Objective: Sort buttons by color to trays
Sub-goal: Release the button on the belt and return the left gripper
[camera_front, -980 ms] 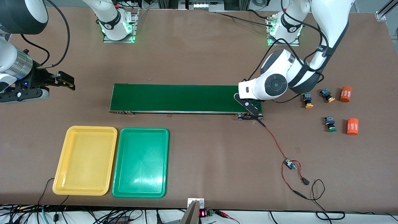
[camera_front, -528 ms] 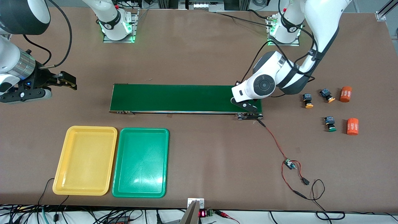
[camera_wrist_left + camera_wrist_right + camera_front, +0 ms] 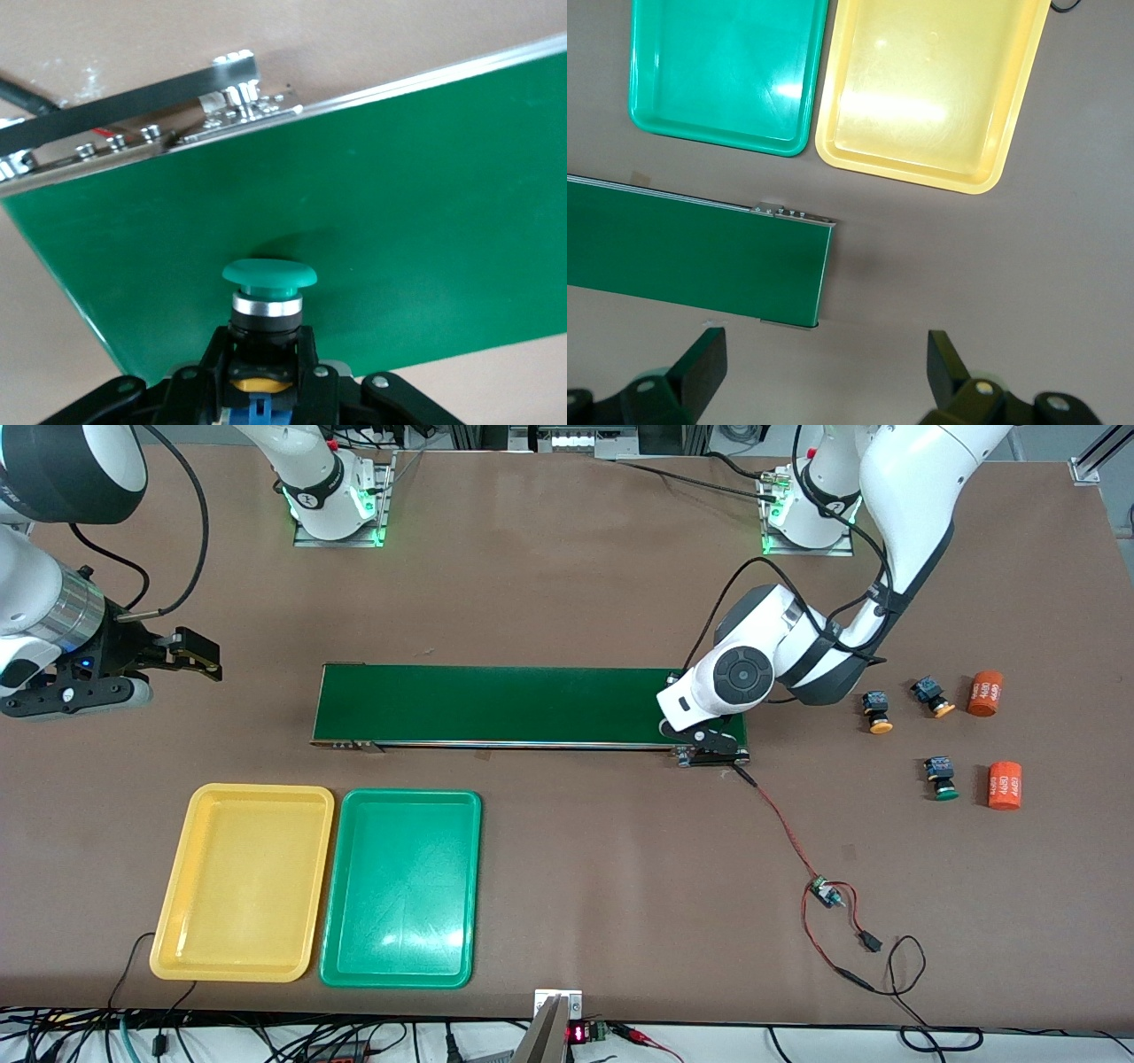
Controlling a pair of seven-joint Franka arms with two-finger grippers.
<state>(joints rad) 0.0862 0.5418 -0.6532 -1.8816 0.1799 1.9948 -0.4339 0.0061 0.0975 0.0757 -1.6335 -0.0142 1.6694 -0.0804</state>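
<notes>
Left pincer [image 3: 264,372]: clamped on a green-capped button [image 3: 268,297], over the conveyor belt [image 3: 496,704] at the left arm's end.
Right pincer [image 3: 824,367]: spread wide, waiting over the counter [image 3: 576,850].
Trays: yellow tray [image 3: 241,881] beside green tray [image 3: 400,887].

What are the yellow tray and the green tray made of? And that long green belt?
The yellow tray and the green tray look like smooth, glossy plastic: lamp glare shines off their floors and the corners are rounded. The conveyor belt looks like a matte rubbery or fabric sheet, hardly shining, edged by a silvery rail that looks like metal.
</notes>
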